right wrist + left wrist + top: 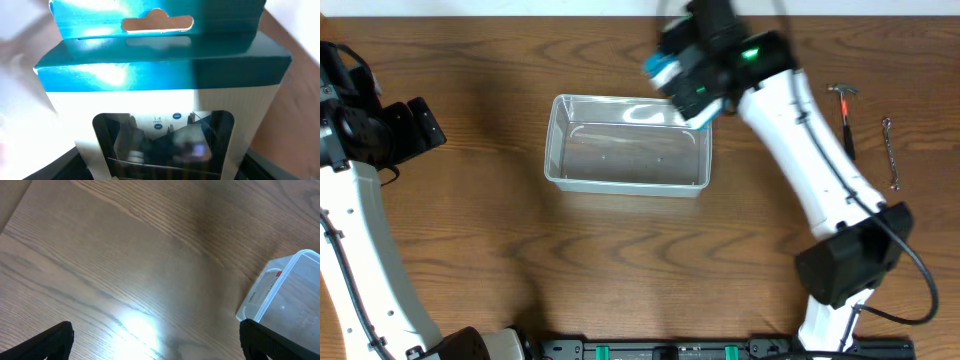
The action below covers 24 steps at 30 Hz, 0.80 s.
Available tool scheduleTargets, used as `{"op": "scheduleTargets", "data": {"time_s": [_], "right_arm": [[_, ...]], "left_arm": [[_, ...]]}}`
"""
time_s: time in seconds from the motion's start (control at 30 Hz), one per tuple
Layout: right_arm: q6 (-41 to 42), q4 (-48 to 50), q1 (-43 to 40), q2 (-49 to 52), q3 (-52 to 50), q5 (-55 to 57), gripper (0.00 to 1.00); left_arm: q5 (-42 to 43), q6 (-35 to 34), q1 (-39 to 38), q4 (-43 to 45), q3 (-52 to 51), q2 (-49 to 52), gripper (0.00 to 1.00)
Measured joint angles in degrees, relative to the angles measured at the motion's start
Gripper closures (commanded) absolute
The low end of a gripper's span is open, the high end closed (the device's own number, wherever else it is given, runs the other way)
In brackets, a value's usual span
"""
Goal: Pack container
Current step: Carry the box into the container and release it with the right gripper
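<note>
The clear plastic container (pixel 628 145) stands in the middle of the table, with nothing visible inside it. Its corner also shows at the right edge of the left wrist view (pixel 285 292). My right gripper (pixel 692 85) is shut on a small blue-and-white box (pixel 665 70) and holds it above the container's far right corner. In the right wrist view the box (pixel 160 85) fills the frame between the fingers. My left gripper (pixel 425 120) is open and empty at the far left, well apart from the container.
A hammer with a red-and-black handle (pixel 846 118) and a metal wrench (pixel 891 152) lie at the right of the table. The right arm reaches across from the front right.
</note>
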Motion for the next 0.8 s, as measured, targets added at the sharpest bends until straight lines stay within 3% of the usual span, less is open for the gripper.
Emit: {"op": "scheduleTargets", "data": {"time_s": [0.23, 0.53, 0.63, 0.8], "right_arm": [[-10.4, 2.2, 5.6, 6.1, 0.0, -5.2, 0.36], [-13.3, 0.0, 6.7, 17.5, 0.0, -9.1, 0.33], [-13.4, -1.2, 6.7, 19.5, -0.1, -9.4, 0.14], [-14.0, -0.9, 6.7, 19.5, 0.0, -9.4, 0.01]], "left_arm": [[0.0, 0.0, 0.0, 0.0, 0.0, 0.0, 0.02], [0.0, 0.0, 0.0, -0.6, 0.0, 0.0, 0.02], [0.0, 0.0, 0.0, -0.8, 0.0, 0.0, 0.02], [0.0, 0.0, 0.0, -0.8, 0.0, 0.0, 0.02]]}}
